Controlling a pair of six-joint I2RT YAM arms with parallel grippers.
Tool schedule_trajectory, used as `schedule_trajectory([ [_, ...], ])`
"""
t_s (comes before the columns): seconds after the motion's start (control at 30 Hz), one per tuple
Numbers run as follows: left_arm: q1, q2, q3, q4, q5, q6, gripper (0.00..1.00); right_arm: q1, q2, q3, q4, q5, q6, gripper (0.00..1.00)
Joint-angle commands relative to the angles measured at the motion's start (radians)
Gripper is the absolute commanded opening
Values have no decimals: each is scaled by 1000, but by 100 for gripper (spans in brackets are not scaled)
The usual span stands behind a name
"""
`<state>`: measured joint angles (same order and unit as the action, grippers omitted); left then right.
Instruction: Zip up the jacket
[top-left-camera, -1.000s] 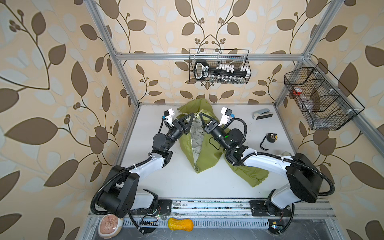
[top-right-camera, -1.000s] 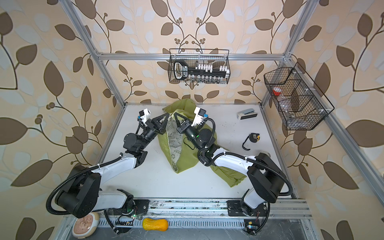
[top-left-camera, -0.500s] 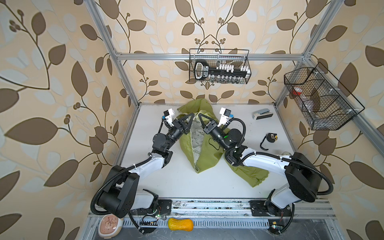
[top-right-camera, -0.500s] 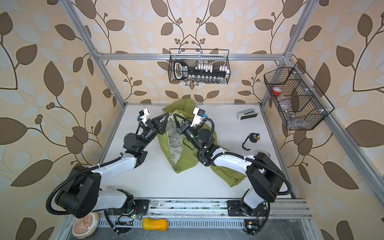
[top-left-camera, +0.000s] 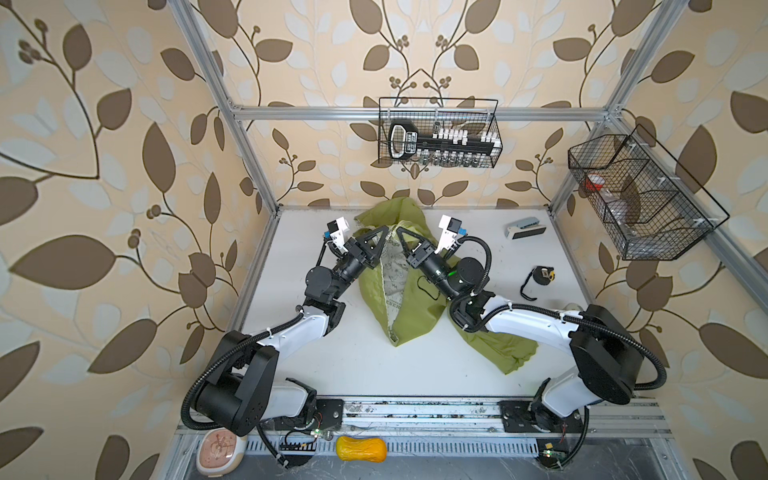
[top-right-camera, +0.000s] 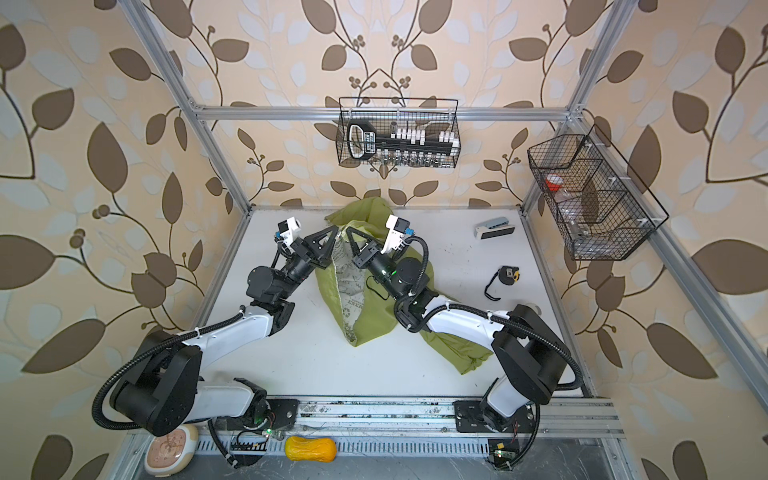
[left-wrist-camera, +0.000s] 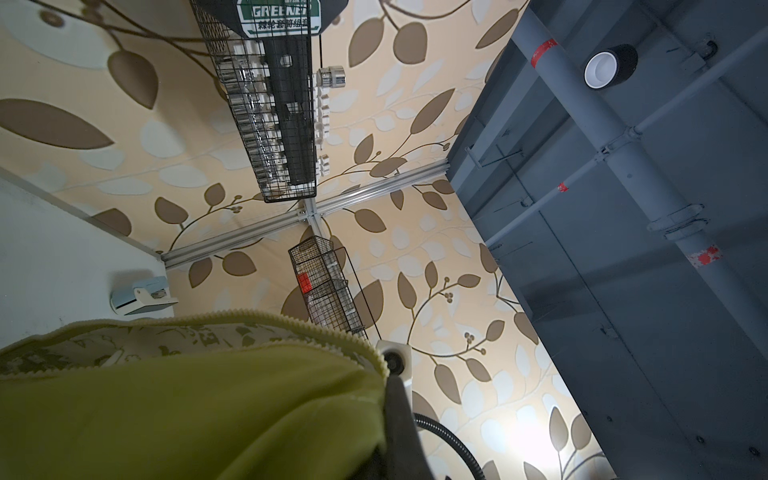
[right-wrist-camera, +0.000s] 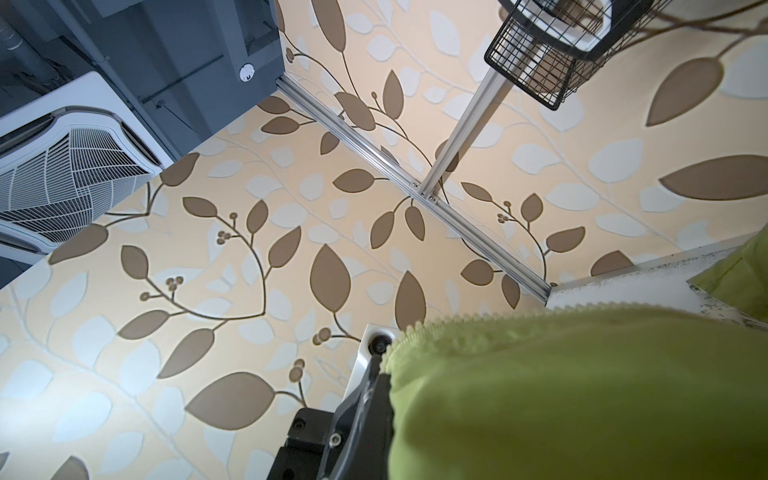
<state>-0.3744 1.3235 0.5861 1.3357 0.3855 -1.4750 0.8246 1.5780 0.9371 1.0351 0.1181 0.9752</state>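
Jacket (top-left-camera: 415, 309), olive-green thin fabric, hooded, white printed lining: lies mid-table toward the far side, front unzipped, long axis running near to far. Lining shows through a narrow gap that closes at the near hem. Left gripper (top-left-camera: 383, 232) and right gripper (top-left-camera: 402, 235), close together, are each clamped on one toothed front edge (left-wrist-camera: 316, 332) at the far end. Slider not discernible; judged nearward of both, neither arm clearly nearer. Sleeve (top-left-camera: 498, 353) trails near-right across the white table (top-left-camera: 332, 365).
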Motion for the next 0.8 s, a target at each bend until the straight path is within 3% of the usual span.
schedule_trajectory([
  [0.0,-13,-33,44,85,16,5,0,20,4,-12,11,-46,-9,0],
  [0.77,-14,-27,50,86,16,-9,0,31,-12,-39,-8,-70,-72,0],
])
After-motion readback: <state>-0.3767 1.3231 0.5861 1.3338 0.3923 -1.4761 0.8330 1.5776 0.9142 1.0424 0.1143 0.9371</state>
